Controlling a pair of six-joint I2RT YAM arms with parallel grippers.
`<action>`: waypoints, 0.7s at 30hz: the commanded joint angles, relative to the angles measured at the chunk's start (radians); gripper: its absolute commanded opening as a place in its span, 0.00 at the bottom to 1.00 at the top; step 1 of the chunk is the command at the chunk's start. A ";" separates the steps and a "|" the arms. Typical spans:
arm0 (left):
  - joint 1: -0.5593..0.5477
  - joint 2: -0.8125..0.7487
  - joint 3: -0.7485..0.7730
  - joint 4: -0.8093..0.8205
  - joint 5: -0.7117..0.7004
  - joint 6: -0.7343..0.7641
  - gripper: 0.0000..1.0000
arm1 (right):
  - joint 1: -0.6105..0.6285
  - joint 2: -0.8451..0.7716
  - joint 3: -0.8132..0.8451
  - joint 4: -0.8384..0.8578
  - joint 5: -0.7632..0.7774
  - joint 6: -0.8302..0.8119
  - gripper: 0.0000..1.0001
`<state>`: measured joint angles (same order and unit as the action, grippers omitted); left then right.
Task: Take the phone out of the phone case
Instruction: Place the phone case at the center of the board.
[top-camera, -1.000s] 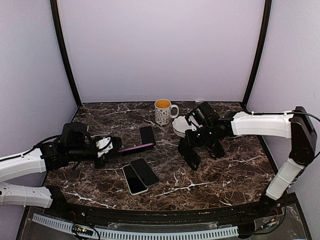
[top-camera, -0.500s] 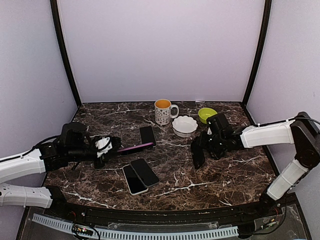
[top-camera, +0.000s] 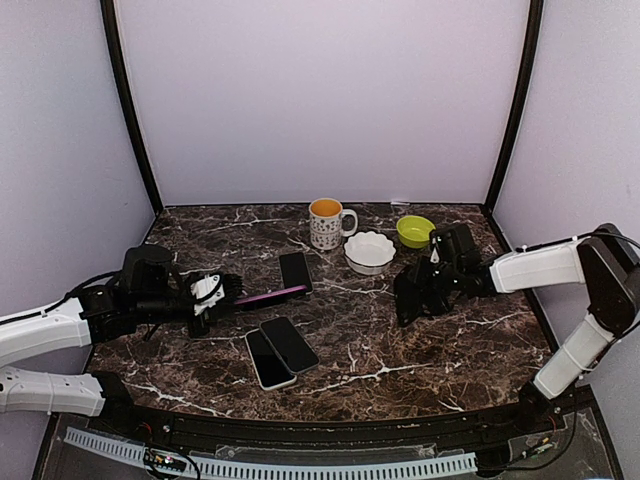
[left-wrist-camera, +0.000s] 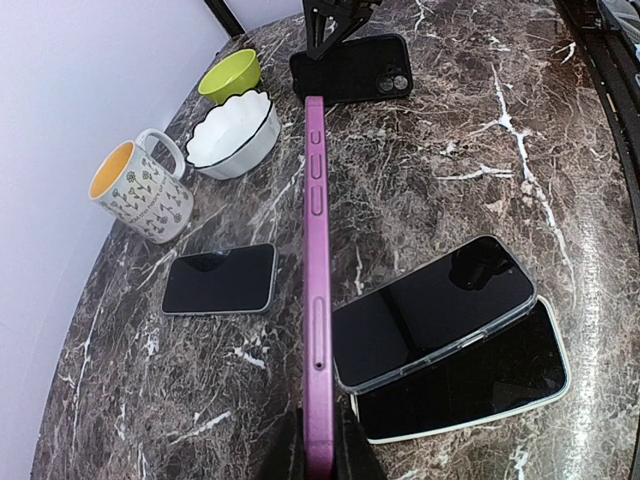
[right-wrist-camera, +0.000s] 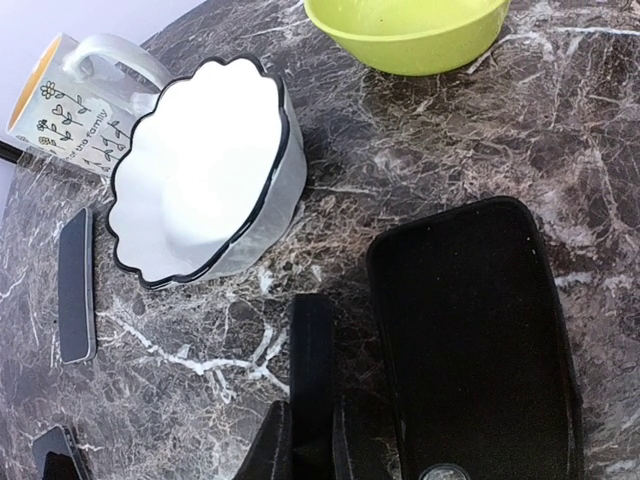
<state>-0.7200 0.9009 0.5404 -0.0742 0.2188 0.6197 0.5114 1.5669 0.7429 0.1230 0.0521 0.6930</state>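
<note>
The table (top-camera: 470, 340) looks like polished dark marble, pretty glossy. The purple phone (left-wrist-camera: 317, 260) has a smooth satin edge, the black case (right-wrist-camera: 475, 330) is matt and rubbery-looking, and the white bowl (right-wrist-camera: 200, 170) is shiny glazed ceramic.

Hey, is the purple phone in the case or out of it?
Out. The left jaws hold the phone bare, edge up; the black case lies apart.
</note>
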 joint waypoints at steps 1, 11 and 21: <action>0.004 -0.010 0.002 0.071 0.007 -0.008 0.00 | -0.007 0.062 0.033 -0.008 -0.031 -0.049 0.01; 0.004 -0.001 0.001 0.071 0.008 -0.008 0.00 | -0.007 0.154 0.058 0.045 -0.102 0.013 0.00; 0.004 -0.001 0.001 0.071 0.009 -0.009 0.00 | -0.005 0.238 0.056 0.056 -0.208 0.038 0.00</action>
<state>-0.7200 0.9089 0.5404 -0.0742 0.2192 0.6197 0.4927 1.7058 0.8177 0.2615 -0.0586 0.7158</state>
